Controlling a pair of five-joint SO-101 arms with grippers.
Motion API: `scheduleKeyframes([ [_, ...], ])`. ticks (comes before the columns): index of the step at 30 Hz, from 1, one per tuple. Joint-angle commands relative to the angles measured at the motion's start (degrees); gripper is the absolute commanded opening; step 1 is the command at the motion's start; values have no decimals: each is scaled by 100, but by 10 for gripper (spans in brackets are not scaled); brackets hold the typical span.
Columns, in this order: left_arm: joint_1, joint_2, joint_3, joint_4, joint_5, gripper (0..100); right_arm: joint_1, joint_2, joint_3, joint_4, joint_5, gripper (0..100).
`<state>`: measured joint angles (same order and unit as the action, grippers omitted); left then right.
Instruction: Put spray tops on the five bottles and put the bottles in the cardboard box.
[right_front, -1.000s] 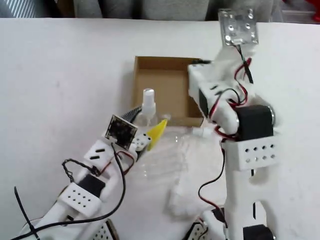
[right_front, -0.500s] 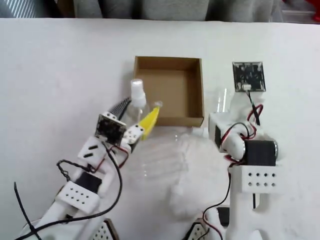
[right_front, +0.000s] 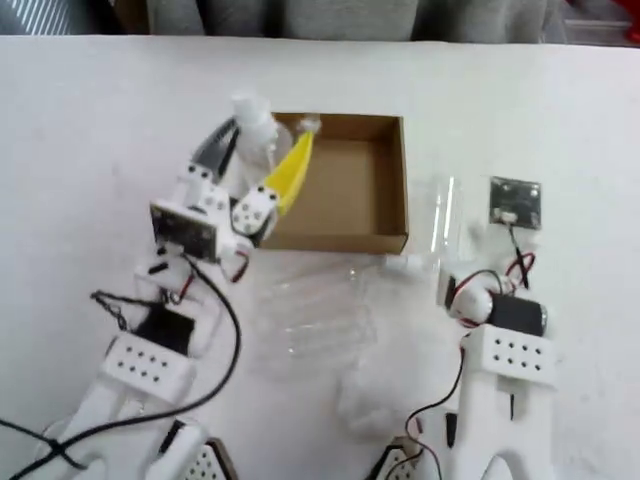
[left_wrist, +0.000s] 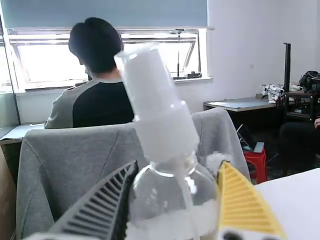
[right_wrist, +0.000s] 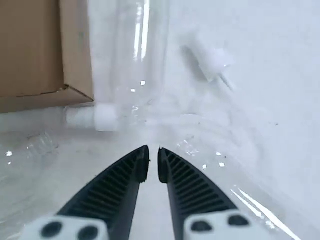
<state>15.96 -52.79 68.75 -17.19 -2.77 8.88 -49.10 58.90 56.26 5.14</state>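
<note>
left pincer (right_front: 270, 140) clamped on capped bottle (left_wrist: 167, 200) over cardboard box (right_front: 397, 180) corner | right pincer (right_wrist: 152, 162) together | 0 of 5 boxed

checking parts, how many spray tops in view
3 spray tops: one on the bottle in the left end effector, one by the box corner, one loose on the table. More may be hidden.

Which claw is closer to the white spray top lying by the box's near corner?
Right. The right gripper, shut, hangs low just short of the spray top. The left gripper is across the box at its opposite corner, holding a bottle.
</note>
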Motion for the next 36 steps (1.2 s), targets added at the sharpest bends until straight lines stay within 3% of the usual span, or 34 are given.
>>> scheduleKeyframes([
  [1, -48, 1297, -1354, -211, -18, 42, 664, -127, -9, -180, 62, 17],
  [3, -31, 1895, -1741, -220, -18, 33, 971, -127, 132, -224, 88, 17],
  [7, -40, 2967, -2356, -273, -18, 41, 1332, -127, 369, -224, 862, 17],
  [18, 127, 5314, -3156, -2013, -9, 38, 2264, -127, 1292, -857, 1916, 17],
  [27, 110, 6686, -3349, -3437, -9, 21, 2281, -127, 1451, -998, 2004, 17],
  [36, -215, 7284, -3727, -3525, -9, 21, 2273, -127, 1451, -980, 2004, 17],
])
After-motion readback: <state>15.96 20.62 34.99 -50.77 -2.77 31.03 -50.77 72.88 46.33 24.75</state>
